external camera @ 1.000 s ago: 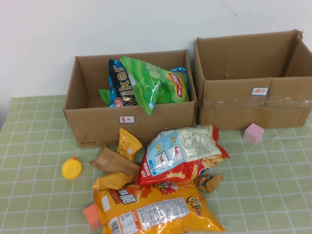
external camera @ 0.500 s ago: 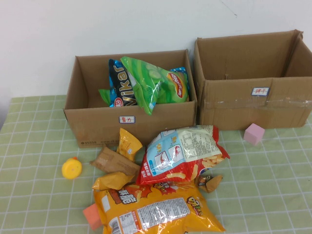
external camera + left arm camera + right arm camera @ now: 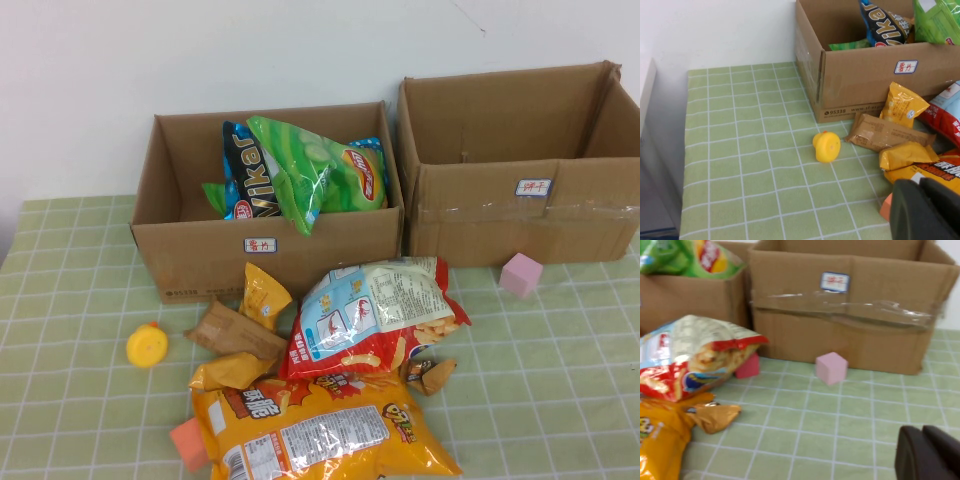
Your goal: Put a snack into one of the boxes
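Several snack packs lie in front of the boxes: a red-and-white bag (image 3: 375, 315), a big orange bag (image 3: 320, 430), a small yellow packet (image 3: 263, 295), a brown packet (image 3: 235, 330) and a small brown one (image 3: 430, 373). The left box (image 3: 200, 245) holds a green bag (image 3: 310, 170) and a dark blue bag (image 3: 245, 170). The right box (image 3: 480, 215) looks empty. Neither gripper shows in the high view. My left gripper (image 3: 921, 186) is shut and empty, high at the near left of the pile. My right gripper (image 3: 922, 432) is shut and empty, over bare cloth in front of the right box (image 3: 840, 325).
A yellow duck toy (image 3: 147, 345) sits left of the pile. A pink cube (image 3: 521, 274) lies in front of the right box, and an orange block (image 3: 188, 443) lies by the big orange bag. A red block (image 3: 747, 366) lies behind the red-and-white bag. A wall stands behind the boxes.
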Robot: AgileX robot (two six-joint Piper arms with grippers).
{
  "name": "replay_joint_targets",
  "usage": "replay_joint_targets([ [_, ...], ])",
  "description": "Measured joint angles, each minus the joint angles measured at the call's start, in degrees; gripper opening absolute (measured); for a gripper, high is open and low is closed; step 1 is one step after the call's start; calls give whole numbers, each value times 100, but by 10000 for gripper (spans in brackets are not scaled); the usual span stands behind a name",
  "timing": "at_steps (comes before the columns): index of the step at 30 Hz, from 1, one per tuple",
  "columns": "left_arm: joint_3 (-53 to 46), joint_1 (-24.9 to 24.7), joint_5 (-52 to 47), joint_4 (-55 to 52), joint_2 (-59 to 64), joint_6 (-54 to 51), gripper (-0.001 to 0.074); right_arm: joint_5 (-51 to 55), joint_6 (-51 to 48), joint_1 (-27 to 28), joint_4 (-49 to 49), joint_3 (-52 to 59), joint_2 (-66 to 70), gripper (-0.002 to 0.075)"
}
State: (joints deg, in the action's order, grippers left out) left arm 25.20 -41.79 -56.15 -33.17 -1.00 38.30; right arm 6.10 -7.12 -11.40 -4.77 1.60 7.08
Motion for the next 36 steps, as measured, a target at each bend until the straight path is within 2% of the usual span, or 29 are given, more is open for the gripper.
replay_joint_targets([
  [6, 0, 0, 0, 0, 0, 0, -2, 548, 1507, 200, 1334, 0, -437, -2],
  [10, 0, 0, 0, 0, 0, 0, -2, 848, 1967, 518, 1635, 0, -533, -2],
  [17, 0, 0, 0, 0, 0, 0, -2, 940, 2031, 937, 1655, 0, -582, -2],
  [27, 0, 0, 0, 0, 0, 10, -2, 1151, 1256, 940, 1451, 0, -759, -2],
  [36, 0, 0, 0, 0, 0, 10, -2, 1339, 1192, 940, 1255, -23, -785, -2],
])
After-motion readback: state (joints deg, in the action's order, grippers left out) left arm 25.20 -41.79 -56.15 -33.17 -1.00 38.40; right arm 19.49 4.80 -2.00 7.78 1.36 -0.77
